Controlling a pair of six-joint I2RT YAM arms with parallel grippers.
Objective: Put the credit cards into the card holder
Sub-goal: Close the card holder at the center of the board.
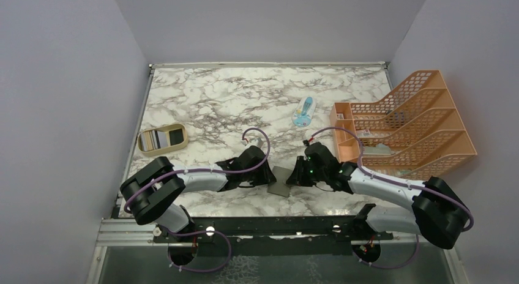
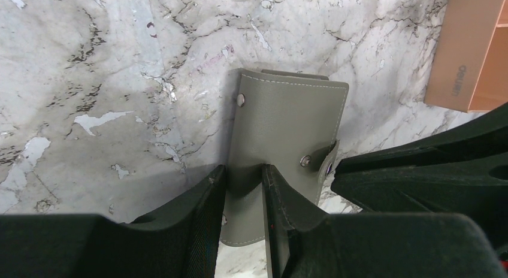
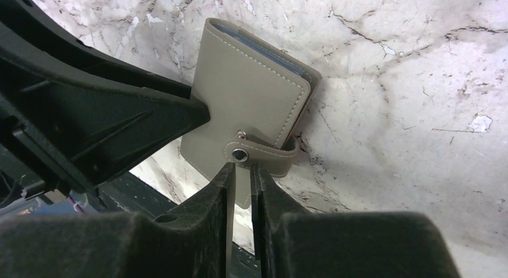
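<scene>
Orange mesh rack [image 1: 428,112] at the right, blue-white packet [image 1: 303,111] near it, tan oval tray [image 1: 160,152] far left

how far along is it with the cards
Early. Nothing looks done: the cards sit in the tan tray, far from the wallet. In hand: the left gripper clamps the folded wallet's edge, the right gripper is at its clasp tab. Left: opening it and loading every card.
</scene>
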